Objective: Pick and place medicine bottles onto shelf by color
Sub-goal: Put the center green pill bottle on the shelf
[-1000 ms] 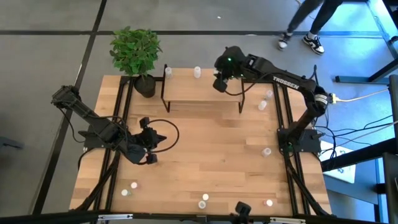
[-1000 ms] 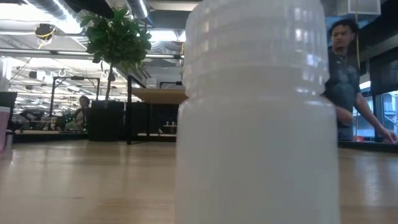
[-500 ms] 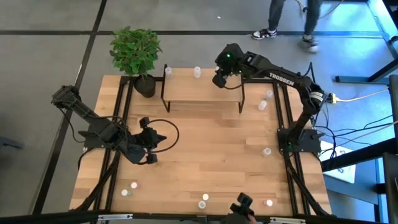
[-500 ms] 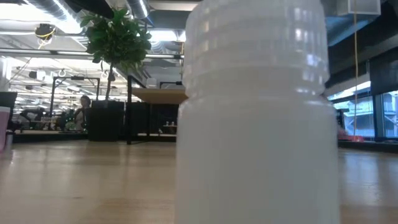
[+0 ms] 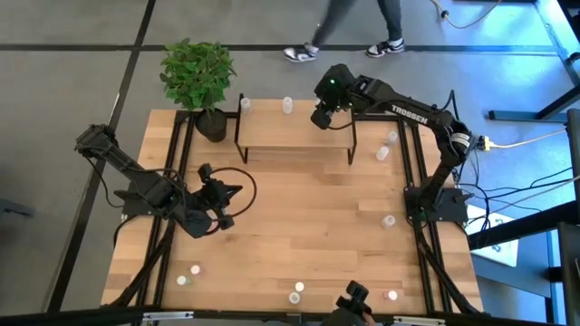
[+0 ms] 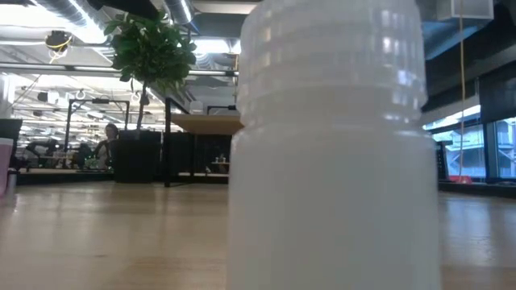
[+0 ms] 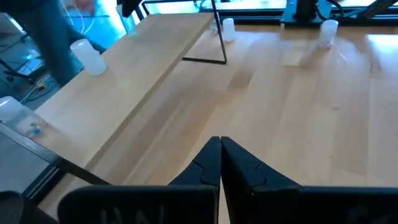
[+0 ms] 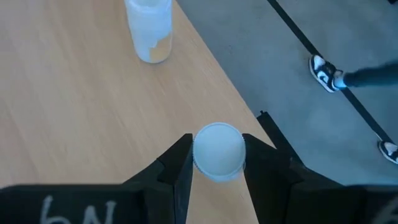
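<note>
Near the table's (image 5: 299,217) left edge the left end effector (image 5: 220,201) hovers high, its fingers (image 7: 214,163) pressed together on nothing. The shelf (image 5: 294,136) stands along the far edge, two white-capped bottles (image 5: 287,105) on it. At the shelf's right end the right end effector (image 5: 320,116) clamps a white-capped medicine bottle (image 8: 218,150) above the boards. More bottles (image 5: 388,220) dot the right edge and near edge.

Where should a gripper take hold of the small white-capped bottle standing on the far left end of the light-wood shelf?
Probably around its cylindrical body, just under the cap, coming straight down from above. The small white-capped bottle stands upright on the light-wood shelf, apart from its neighbours, so its round sides are free for the fingers.
</note>
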Robot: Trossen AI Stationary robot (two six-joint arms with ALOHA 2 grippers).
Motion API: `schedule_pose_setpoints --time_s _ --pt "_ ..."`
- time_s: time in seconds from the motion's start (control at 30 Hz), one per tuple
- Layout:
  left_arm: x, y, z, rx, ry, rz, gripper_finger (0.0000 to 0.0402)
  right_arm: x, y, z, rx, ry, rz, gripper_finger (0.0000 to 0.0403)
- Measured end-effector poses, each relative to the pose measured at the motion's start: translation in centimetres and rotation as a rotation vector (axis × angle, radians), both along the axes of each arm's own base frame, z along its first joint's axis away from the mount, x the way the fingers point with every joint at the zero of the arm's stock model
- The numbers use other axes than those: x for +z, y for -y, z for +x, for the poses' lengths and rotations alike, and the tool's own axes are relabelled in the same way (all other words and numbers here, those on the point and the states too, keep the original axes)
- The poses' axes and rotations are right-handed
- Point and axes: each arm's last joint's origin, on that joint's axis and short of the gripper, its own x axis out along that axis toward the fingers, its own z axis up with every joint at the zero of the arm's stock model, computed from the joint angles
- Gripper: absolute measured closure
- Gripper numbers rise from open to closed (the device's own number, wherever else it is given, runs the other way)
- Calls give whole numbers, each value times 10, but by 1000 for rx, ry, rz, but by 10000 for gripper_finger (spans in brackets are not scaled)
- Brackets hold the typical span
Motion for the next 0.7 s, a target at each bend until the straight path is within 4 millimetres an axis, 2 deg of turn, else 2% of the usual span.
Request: schedule_pose_setpoints --time_s 0.7 --pt "0 0 0 -2 1 -15 401 3 1 3 71 28 -27 275"
